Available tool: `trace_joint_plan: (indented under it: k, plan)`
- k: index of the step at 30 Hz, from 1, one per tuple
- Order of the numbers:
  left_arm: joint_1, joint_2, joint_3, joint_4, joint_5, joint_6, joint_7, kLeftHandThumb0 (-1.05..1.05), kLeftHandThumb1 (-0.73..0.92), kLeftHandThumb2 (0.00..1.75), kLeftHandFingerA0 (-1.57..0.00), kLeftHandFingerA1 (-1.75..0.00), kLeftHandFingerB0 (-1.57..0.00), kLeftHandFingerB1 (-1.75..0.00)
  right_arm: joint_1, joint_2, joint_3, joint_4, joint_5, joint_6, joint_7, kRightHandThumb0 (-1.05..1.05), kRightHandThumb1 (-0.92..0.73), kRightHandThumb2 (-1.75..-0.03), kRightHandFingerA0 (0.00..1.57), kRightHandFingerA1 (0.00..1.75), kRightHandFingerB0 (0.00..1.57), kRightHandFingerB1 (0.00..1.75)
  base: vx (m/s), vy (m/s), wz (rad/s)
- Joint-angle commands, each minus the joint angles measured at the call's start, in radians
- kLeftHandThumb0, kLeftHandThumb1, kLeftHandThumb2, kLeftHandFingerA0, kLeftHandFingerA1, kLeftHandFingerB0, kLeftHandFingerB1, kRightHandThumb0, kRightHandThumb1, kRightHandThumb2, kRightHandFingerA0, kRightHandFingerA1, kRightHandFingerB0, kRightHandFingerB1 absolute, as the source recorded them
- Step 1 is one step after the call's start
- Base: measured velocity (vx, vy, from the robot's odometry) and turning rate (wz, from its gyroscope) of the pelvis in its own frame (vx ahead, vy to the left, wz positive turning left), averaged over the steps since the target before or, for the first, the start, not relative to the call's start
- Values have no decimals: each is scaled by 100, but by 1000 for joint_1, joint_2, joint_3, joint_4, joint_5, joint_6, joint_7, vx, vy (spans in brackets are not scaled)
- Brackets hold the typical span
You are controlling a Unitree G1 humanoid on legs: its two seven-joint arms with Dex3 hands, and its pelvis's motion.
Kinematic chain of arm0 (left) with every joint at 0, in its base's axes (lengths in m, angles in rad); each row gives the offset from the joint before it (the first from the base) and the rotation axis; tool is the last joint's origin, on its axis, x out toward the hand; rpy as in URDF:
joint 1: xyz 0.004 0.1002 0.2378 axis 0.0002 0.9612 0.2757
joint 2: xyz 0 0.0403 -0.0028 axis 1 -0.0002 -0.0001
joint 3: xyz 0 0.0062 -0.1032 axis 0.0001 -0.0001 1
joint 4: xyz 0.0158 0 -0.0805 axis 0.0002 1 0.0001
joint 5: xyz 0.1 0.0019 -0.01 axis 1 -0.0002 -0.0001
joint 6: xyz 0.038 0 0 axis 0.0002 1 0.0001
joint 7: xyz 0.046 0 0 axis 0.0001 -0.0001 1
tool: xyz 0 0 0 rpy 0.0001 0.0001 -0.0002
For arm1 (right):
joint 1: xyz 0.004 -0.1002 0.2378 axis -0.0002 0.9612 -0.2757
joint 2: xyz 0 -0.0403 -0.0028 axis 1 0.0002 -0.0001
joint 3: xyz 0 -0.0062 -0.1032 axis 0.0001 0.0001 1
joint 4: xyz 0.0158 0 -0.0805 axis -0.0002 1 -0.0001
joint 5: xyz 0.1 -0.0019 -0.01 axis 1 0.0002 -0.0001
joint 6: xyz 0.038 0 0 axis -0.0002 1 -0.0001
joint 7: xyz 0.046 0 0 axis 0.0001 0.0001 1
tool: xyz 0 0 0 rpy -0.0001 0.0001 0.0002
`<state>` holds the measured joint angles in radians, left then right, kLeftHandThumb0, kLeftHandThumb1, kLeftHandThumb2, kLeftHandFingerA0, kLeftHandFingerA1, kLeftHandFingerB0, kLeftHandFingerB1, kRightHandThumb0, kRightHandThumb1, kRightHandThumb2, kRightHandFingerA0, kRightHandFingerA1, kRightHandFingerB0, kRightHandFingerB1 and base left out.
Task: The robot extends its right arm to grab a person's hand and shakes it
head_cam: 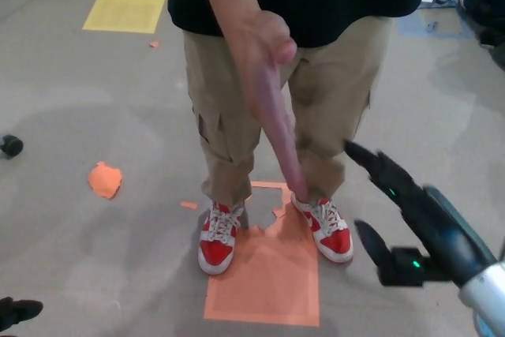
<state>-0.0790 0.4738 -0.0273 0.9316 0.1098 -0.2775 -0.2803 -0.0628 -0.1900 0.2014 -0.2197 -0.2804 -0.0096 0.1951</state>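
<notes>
The person's hand [272,92] is extended toward the robot, palm edge-on, fingers held straight and together, pointing down and forward from the wrist in front of the tan trousers [331,92]. The right hand [402,211] is raised at the lower right, well short of contact; its fingers [379,167] are spread apart with nothing between them, one reaching up toward the person's fingertips and the thumb lying lower, near the red shoe [331,230]. The left hand [16,311] shows only as a dark edge at the lower left corner, and whether it is spread or closed cannot be determined from this view. The person stands partly on an orange floor marker [264,282]. Assessment: the reach is in progress and the grasp has not begun. Risk 1: the offered hand is narrow in this view and appears slightly blurred, so its exact pose is uncertain; an approach aimed at the fingertips rather than the palm would produce a shallow hold that slips during shaking. Risk 2: closing before the palm is seated between thumb and fingers would pinch the person's fingers. Risk 3: an approach that is too low would pass beneath the hand toward the trousers. Risk 4: excessive closing force or shake amplitude would strain the person's wrist. Align with the palm first, then close gently.
</notes>
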Motion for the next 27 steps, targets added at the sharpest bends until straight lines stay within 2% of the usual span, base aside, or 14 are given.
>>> trace_joint_plan:
  k: [1, 2, 3, 4, 5, 7, 8, 9, 13, 14, 15, 23, 25, 27]
  plan:
    - [34, 32, -3, 5, 12, -81, -22, -57, 92, 68, -23, -32, -21, -32, -212, 77, 89, -274, -144, 429, 103, -89, -75, -113, 0, 19, 0, 19, 0, 0, 0]
    - [34, 31, -1, 8, 9, -82, -24, -29, 62, 113, -7, -49, -8, -49, -231, 85, 97, -261, -151, 441, 101, -93, -77, -113, 0, 16, 0, 17, 0, 0, 0]
    - [34, 30, 1, 8, 6, -82, -27, -29, 62, 113, -7, -49, -8, -49, -244, 90, 103, -253, -158, 451, 101, -93, -77, -113, 0, 16, 0, 17, 0, 0, 0]
    - [34, 28, 6, 6, -1, -74, -30, -56, 92, 67, -25, -32, -23, -32, -269, 100, 111, -236, -165, 466, 102, -96, -77, -113, 0, 13, 0, 15, 0, 0, 0]
    - [39, 28, 10, 1, -7, -68, -34, -29, 61, 112, -6, -49, -7, -49, -294, 111, 121, -211, -171, 473, 99, -96, -75, -112, 0, 12, 0, 15, 0, 0, 0]
    - [47, 30, 15, -8, -12, -62, -37, -29, 61, 112, -6, -49, -7, -49, -321, 121, 132, -185, -176, 484, 95, -96, -75, -112, 0, 12, 0, 15, 0, 0, 0]
    - [48, 34, 10, -19, -3, -49, -30, -58, 92, 68, -23, -31, -21, -31, -344, 132, 137, -158, -172, 488, 91, -95, -68, -89, 0, 4, 0, 11, 0, 0, 0]
    - [49, 35, 9, -25, -1, -46, -27, -58, 92, 68, -22, -31, -20, -31, -365, 139, 144, -132, -176, 490, 89, -95, -71, -110, 0, 14, 0, 16, 0, 0, 0]
    - [51, 33, 15, -40, -6, -23, -24, -60, 91, 67, -21, -31, -18, -31, -428, 160, 163, -72, -185, 531, 87, -97, -68, -109, 0, 14, 0, 15, 0, 0, 0]
    - [53, 32, 24, -39, -23, -41, -44, -31, 66, 115, 0, -47, -1, -47, -452, 177, 165, -36, -173, 545, 83, -98, -66, -105, 0, 14, 0, 16, 0, 0, 0]
    - [56, 31, 29, -38, -33, -56, -57, -55, 92, 67, -21, -32, -18, -32, -466, 187, 168, -14, -166, 554, 80, -99, -66, -105, 0, 14, 0, 15, 0, 0, 0]
    - [51, 32, 25, -53, -14, -35, -34, -57, 89, 68, -19, -30, -22, -33, -587, 231, 199, 227, -204, 619, 26, -101, -60, -83, 0, 11, 0, 10, 0, 0, 0]
    - [52, 29, 27, -47, -17, -50, -35, -59, 91, 67, -22, -31, -22, -32, -609, 245, 194, 285, -206, 623, 1, -97, -60, -103, 0, 13, 0, 13, 0, 0, 0]
    - [56, 27, 33, -47, -28, -67, -49, -58, 91, 67, -23, -31, -22, -32, -636, 254, 195, 351, -220, 623, -27, -103, -60, -84, 0, 6, 0, 8, 0, 0, 0]
